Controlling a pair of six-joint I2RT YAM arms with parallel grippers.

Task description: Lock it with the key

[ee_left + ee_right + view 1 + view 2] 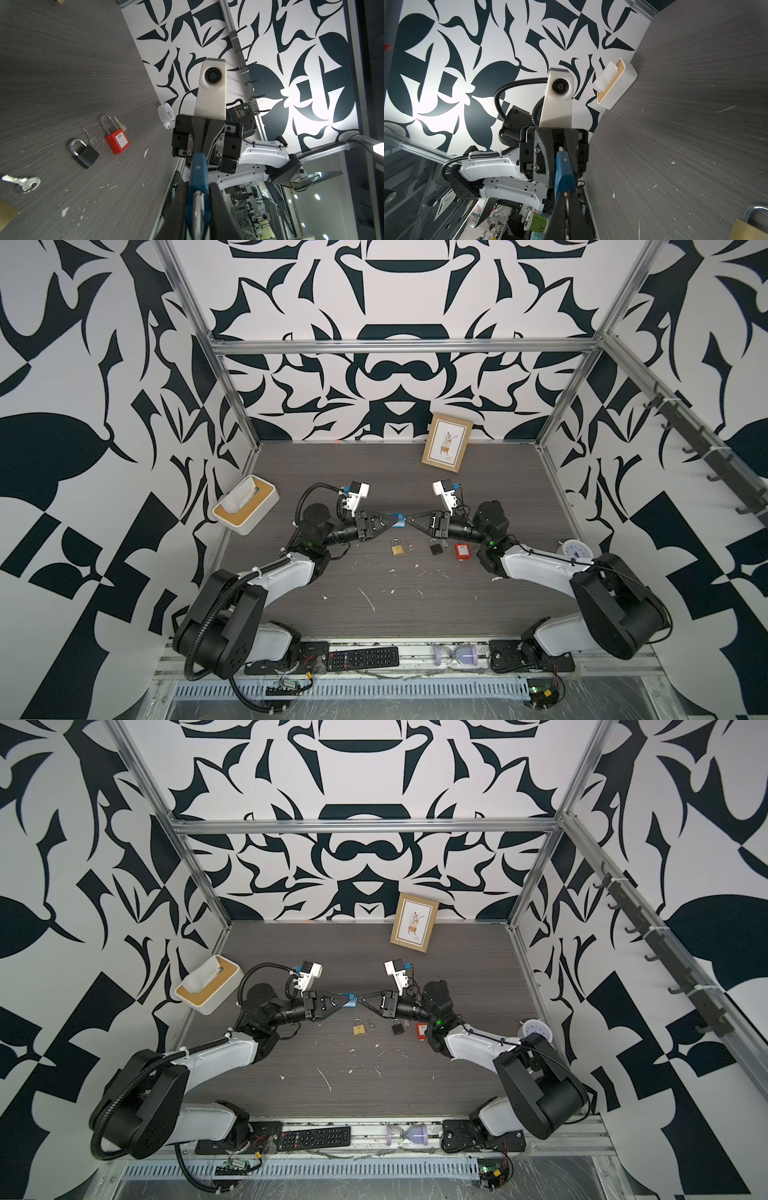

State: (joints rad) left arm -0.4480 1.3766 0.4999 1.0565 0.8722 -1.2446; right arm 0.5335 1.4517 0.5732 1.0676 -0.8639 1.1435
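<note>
Padlock, small blue hard-cased: rigid, light, slick. Left gripper clenched on body; right gripper pinches thin metal key flat between jaws, we think seated.

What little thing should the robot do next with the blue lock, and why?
Probably twist the right pincer to turn the key. That pincer is pinched shut on the key, which seems to sit in the blue padlock. The left pincer grips the padlock's shackle end, holding it up off the table, so it looks ready for turning.
</note>
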